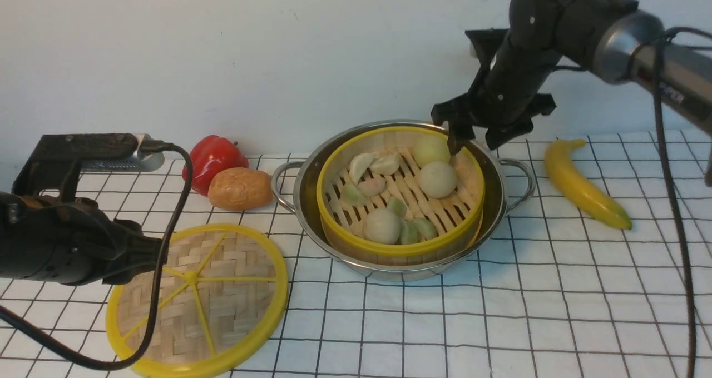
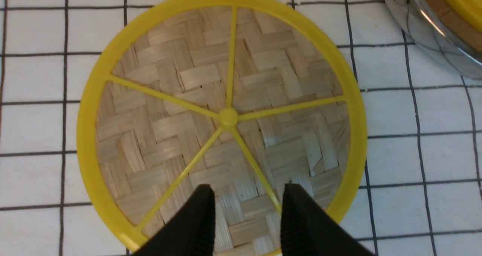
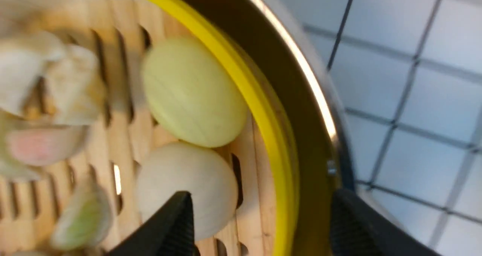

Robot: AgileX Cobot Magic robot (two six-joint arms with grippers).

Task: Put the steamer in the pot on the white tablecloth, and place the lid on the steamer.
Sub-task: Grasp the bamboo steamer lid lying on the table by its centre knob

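Seating yellow-rimmed bamboo steamer (image 1: 400,249) in shiny steel pot (image 1: 303,192) looks done | right gripper (image 3: 261,201) spread astride rim | left gripper (image 2: 248,190) parted, empty | next: grasp flat woven lid (image 2: 228,116).

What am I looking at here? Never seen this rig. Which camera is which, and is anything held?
It is a robot with two arms. The wide picture looks forward from between the arms; the other two come from a camera on each wrist. On the white tablecloth stands the pot with the steamer inside it, holding buns and dumplings. Beside it are the lid lying flat, a red pepper, a potato and a banana. The left end effector hovers open over the lid. The right end effector is open astride the steamer and pot rims, gripping nothing. Nothing is held; the lid is not yet on.
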